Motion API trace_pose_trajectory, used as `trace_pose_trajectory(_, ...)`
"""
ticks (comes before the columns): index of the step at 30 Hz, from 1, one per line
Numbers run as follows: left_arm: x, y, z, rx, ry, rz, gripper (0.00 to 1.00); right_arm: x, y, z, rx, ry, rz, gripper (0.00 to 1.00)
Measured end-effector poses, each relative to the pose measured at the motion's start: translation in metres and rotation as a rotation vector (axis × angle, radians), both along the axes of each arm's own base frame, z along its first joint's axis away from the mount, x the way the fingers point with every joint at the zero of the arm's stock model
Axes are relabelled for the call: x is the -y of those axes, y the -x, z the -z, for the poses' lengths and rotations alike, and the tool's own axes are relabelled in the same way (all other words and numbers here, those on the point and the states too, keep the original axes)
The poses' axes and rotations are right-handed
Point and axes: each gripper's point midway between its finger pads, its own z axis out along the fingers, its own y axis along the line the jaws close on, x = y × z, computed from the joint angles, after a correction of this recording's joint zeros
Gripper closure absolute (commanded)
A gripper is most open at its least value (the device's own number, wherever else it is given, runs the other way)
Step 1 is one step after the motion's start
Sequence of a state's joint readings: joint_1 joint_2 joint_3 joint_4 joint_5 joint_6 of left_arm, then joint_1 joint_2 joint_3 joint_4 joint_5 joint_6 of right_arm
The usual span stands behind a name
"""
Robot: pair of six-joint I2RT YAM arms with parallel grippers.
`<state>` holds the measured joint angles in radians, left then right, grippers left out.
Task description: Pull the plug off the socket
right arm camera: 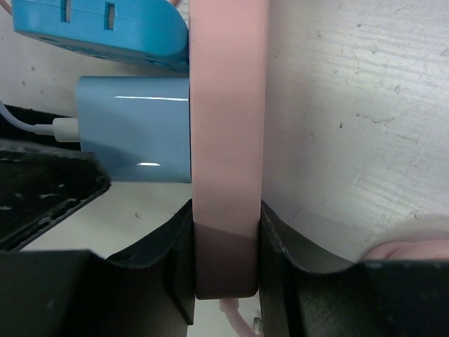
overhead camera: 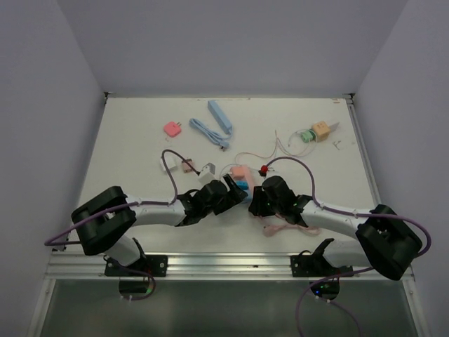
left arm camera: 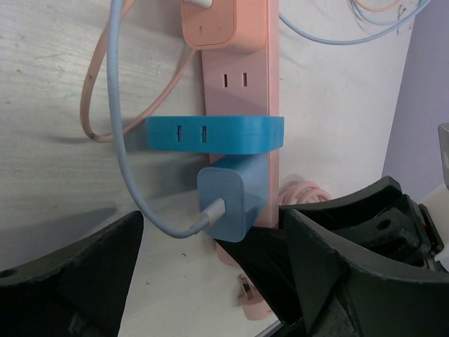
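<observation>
A pink power strip (overhead camera: 240, 173) lies at the table's middle. In the left wrist view the strip (left arm camera: 238, 81) carries a pink charger (left arm camera: 214, 24), a wide blue adapter (left arm camera: 214, 133) and a light blue plug (left arm camera: 231, 203) with a grey-blue cable. My left gripper (left arm camera: 217, 281) is open, its fingers either side of and short of the light blue plug. My right gripper (right arm camera: 224, 260) is shut on the strip's near end (right arm camera: 228, 126), beside the light blue plug (right arm camera: 137, 130). In the top view both grippers, left (overhead camera: 233, 196) and right (overhead camera: 257, 201), meet at the strip.
At the back lie a pink plug (overhead camera: 172, 128), a blue strip (overhead camera: 219, 116) with its cable, and orange and green adapters (overhead camera: 313, 132). A white plug (overhead camera: 207, 169) sits left of the strip. The strip's pink cable (overhead camera: 280, 226) coils under my right arm.
</observation>
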<state>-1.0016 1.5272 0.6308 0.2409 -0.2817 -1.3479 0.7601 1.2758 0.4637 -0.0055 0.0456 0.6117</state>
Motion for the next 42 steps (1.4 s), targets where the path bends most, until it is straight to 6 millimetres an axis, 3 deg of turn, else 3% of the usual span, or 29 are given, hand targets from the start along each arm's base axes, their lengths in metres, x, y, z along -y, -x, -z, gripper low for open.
trace_pose_trajectory(11,0.017,-0.015,0.003,0.010,0.017,-0.024,0.34,-0.005,0.001,0.000,-0.002,-0.035,0.000,1.00)
trace_pose_trajectory(15,0.021,-0.017,0.008,0.005,0.022,-0.030,0.44,-0.006,0.000,-0.001,-0.001,-0.040,-0.001,1.00)
trace_pose_trajectory(28,0.015,-0.016,0.006,0.030,0.126,-0.072,0.96,-0.010,0.001,0.000,-0.020,-0.063,0.008,1.00)
trace_pose_trajectory(30,0.013,-0.016,0.006,0.039,0.144,-0.075,1.00,-0.011,0.000,0.000,-0.028,-0.079,0.007,1.00)
trace_pose_trajectory(42,0.002,-0.010,-0.001,0.075,0.207,-0.084,1.00,-0.020,0.001,0.000,-0.125,-0.229,-0.011,1.00)
